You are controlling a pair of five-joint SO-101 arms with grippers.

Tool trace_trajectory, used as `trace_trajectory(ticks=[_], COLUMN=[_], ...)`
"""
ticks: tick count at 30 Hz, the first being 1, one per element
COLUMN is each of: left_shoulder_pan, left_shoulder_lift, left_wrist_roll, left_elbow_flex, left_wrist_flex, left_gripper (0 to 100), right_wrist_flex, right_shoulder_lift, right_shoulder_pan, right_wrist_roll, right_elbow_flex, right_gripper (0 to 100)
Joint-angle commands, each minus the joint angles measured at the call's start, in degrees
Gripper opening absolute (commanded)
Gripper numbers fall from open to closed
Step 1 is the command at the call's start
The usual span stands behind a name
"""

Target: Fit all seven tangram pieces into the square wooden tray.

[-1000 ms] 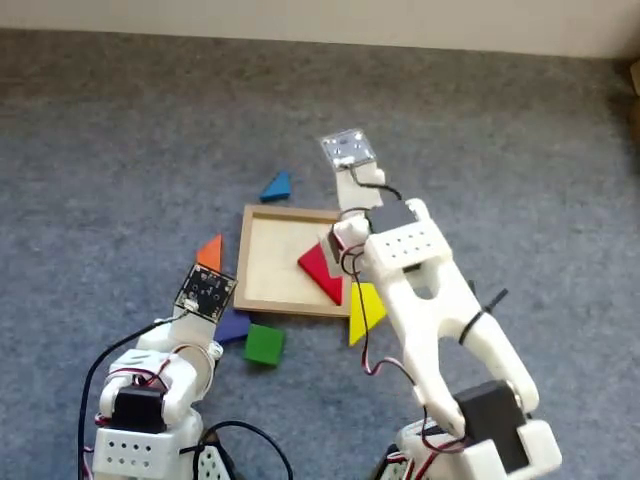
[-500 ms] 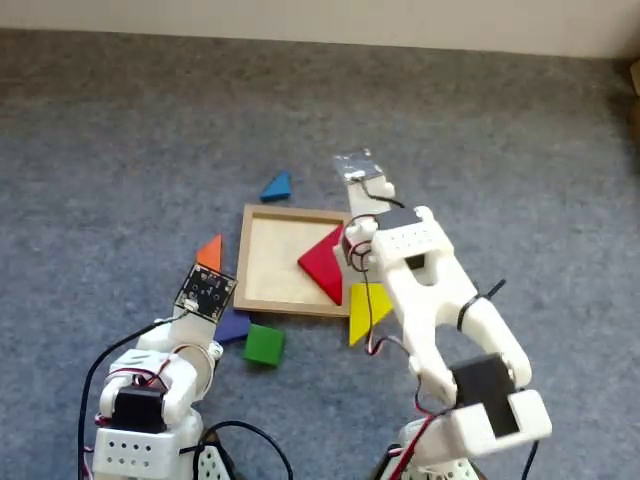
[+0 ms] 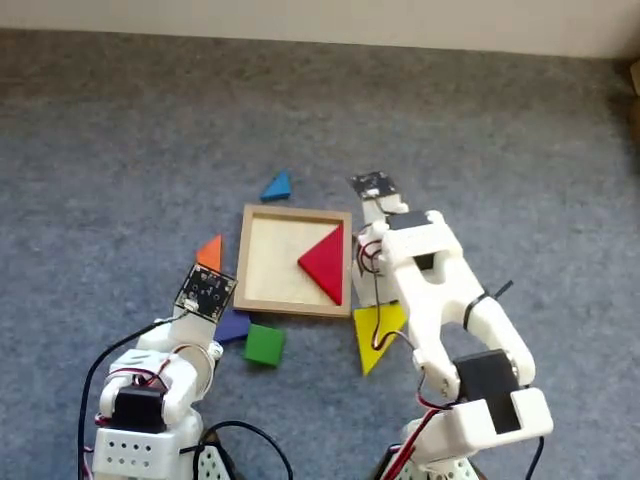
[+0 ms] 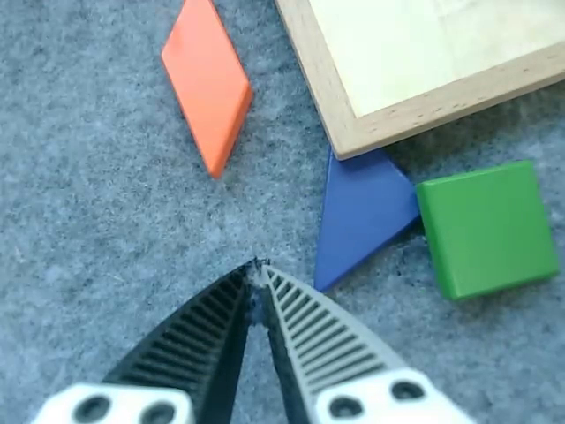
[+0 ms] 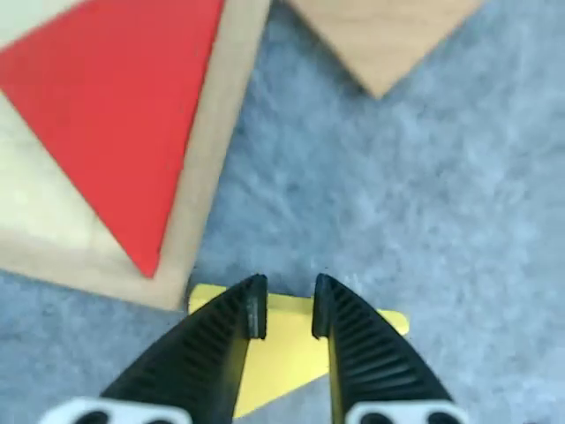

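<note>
**A:** Where do we see the wooden tray (image 3: 243, 262)?

**B:** It sits at the middle of the high view, flat on the grey desk (image 3: 120, 130). We count one piece inside, the red triangle (image 3: 325, 262), which lies with one long edge along the tray's right wall.

**A:** And the loose pieces?

**B:** The light blue triangle (image 3: 277, 186) lies just above the tray's top rim. The orange parallelogram (image 3: 209, 252) is just left of the tray. Below the lower left corner we see the dark blue triangle (image 3: 233, 325), its tip touching that corner in the left wrist view. The green square (image 3: 265, 343) lies against the dark blue triangle. The yellow triangle (image 3: 378, 335) lies on the desk below the tray's lower right corner. A tan piece (image 5: 380, 35) lies just outside the tray's rim, apart from the yellow one.

**A:** How do we find each end effector?

**B:** The left end effector (image 4: 257, 276) hangs over bare desk with its fingers pressed together. It is near the dark blue triangle's point but holds nothing. The right end effector (image 5: 289, 305) has its fingers a narrow gap apart. They hang over the yellow triangle's edge, and yellow shows between the tips.
</note>
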Motion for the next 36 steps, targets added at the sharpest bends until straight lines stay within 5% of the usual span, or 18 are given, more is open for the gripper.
trace_trajectory(ticks=[1,6,17,27,33,36], left_shoulder_pan=[-0.22,-0.22,-0.22,-0.22,-0.22,-0.22], left_shoulder_lift=[-0.31,-0.31,-0.31,-0.31,-0.31,-0.31], left_wrist_roll=[0.35,0.35,0.35,0.35,0.35,0.35], left_elbow_flex=[1.10,1.10,1.10,1.10,1.10,1.10], left_wrist_flex=[0.26,0.26,0.26,0.26,0.26,0.26], left_gripper=[1,1,1,1,1,1], right_wrist_flex=[3.74,10.42,15.08,14.81,8.22,2.86], right_shoulder_lift=[-3.47,-3.74,-14.73,-32.13,-32.13,-32.13], right_shoulder_pan=[2.33,5.41,7.08,2.07,-3.74,-6.81], right_wrist_roll=[1.23,9.49,9.49,-13.01,-46.07,-46.51], right_elbow_flex=[-0.13,-0.66,-0.31,5.49,10.59,14.64], right_gripper=[9.5,9.5,9.4,9.9,15.1,25.4])
